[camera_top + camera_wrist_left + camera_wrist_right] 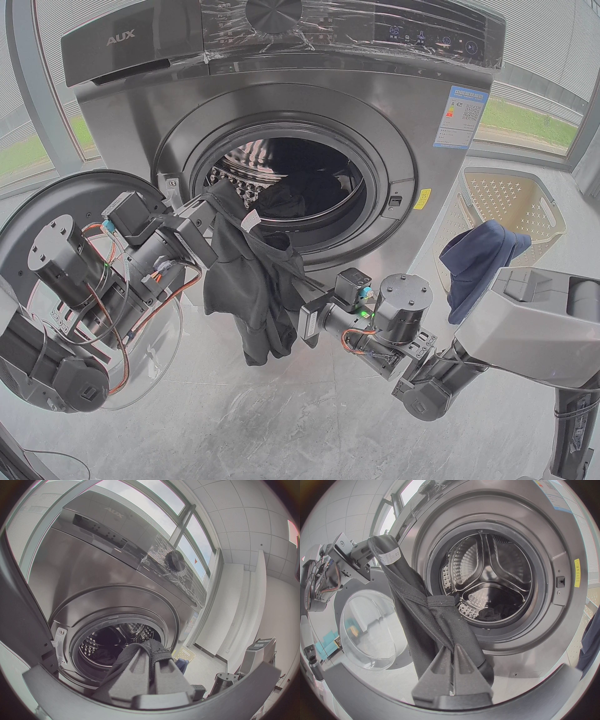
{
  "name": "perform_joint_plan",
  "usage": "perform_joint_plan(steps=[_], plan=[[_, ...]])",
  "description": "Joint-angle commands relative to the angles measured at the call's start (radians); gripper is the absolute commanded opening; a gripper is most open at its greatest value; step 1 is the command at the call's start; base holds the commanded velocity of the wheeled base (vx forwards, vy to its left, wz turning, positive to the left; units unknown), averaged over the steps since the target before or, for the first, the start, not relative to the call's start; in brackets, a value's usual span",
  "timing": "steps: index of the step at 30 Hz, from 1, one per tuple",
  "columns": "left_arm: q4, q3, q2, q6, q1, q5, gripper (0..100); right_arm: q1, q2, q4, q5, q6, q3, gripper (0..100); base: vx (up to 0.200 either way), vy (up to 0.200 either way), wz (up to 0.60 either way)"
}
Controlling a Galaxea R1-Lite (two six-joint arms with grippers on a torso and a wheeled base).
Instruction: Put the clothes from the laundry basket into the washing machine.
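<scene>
The washing machine (300, 106) stands with its round door (75, 206) swung open to the robot's left, and the drum mouth (294, 181) is unobstructed, with a few dark clothes (300, 194) lying low inside it. The laundry basket (544, 206) sits on the floor at the machine's right front corner, with a navy garment (481, 262) draped over its near rim.

The black garment (250, 281) is held in the air across the front of the machine, pinched by both arms. Its long axis slopes from the upper left lip of the drum mouth down to a spot just below the lower lip, and the loose bulk sags toward the floor beneath that line.

The left claw (152, 655) is clamped narrow on the garment's top edge, just beside the left rim of the mouth and the nearer of the two to the drum. The right claw (452, 650) is pinched shut on a lower fold, under the opening and tilted slightly downward.

The drum lies ahead of and above the right claw, so the low end probably has to rise over the lip before the cloth can go in.
</scene>
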Motion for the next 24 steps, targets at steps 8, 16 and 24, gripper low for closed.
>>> perform_joint_plan(steps=[8,16,24], plan=[[-0.001,0.001,0.005,0.0,0.002,0.001,0,-0.005,-0.008,0.001,0.007,0.007,0.015,100,0.0,0.0,0.0],[-0.001,0.001,0.003,0.0,0.0,0.001,0,-0.011,0.033,0.017,0.007,-0.004,-0.044,100,0.0,0.0,0.0],[-0.001,0.001,0.003,0.0,0.002,0.0,0,-0.011,0.055,0.035,0.009,-0.006,-0.099,100,0.0,0.0,0.0]])
